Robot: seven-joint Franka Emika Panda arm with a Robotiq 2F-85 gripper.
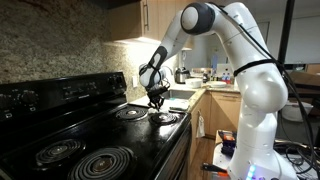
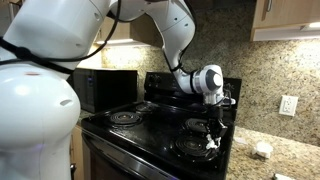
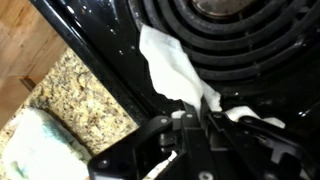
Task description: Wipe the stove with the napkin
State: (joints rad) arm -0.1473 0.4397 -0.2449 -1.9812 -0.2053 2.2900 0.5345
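Where the one white napkin (image 3: 170,70) lies across the glossy black top of the stove (image 1: 120,135), just beside a coil, the single hand (image 3: 190,122) is clamped shut on its end. Four coil burners (image 1: 100,162) can be counted in an exterior view. The hand sits low at the burner next to the speckled surface (image 3: 80,95).

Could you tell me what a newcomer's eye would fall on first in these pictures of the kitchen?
The big white robot arm stands out first, reaching over the glossy black electric stove. Its gripper is shut on a small white paper napkin, which trails wrinkled over the black top beside a coil burner, close to the stove's edge and the speckled granite counter.
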